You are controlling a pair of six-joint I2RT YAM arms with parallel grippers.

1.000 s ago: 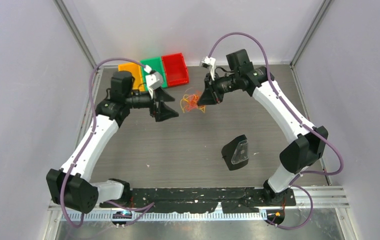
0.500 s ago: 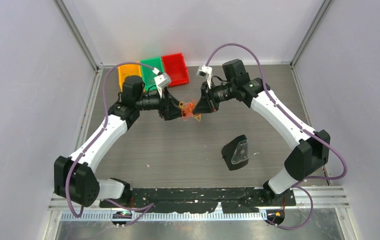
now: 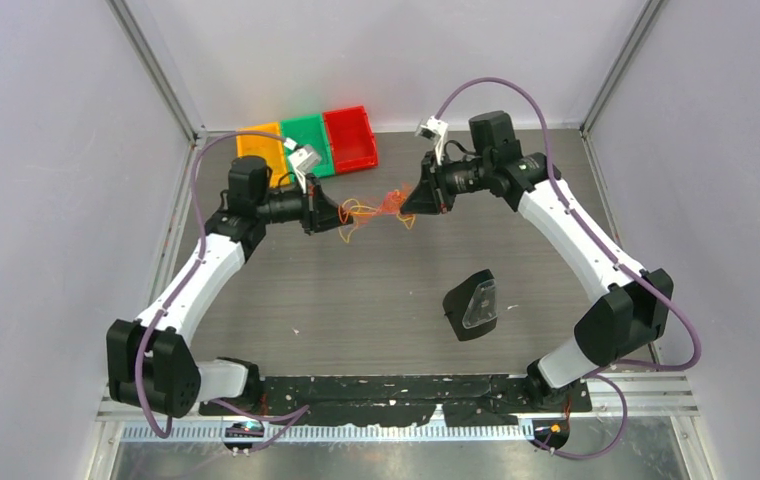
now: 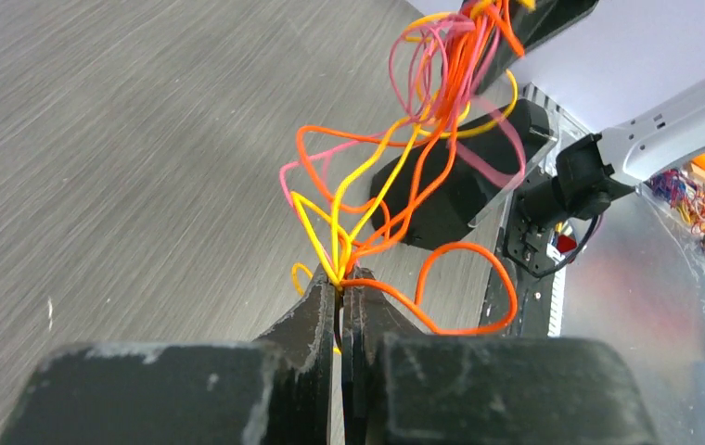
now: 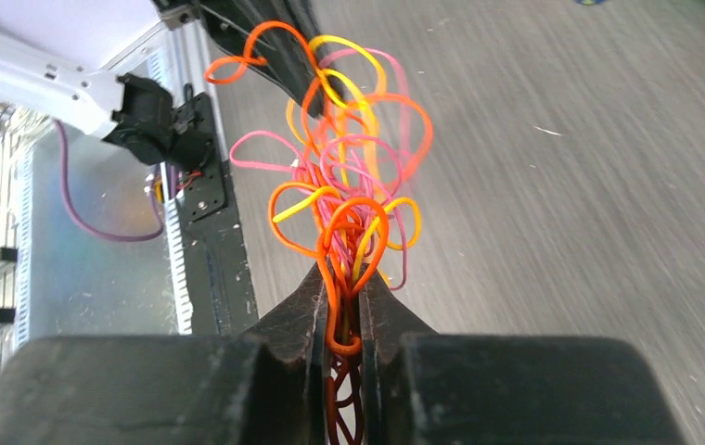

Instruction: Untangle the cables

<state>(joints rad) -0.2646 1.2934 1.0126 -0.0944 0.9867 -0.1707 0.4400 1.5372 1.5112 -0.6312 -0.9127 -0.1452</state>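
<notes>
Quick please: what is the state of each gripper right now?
Left gripper: closed, holding the cable tangle.
Right gripper: closed, holding the other side of the same tangle.

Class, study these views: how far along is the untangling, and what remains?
Done: the left hand and right hand each grip the cables. In hand: the bundle is stretched between them. Left: orange, yellow and pink strands are one knotted clump; none is separated.

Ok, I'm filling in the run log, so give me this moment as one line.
left gripper: shut on cable tangle | right gripper: shut on cable tangle | cable tangle: strung between both grippers, knotted
</notes>
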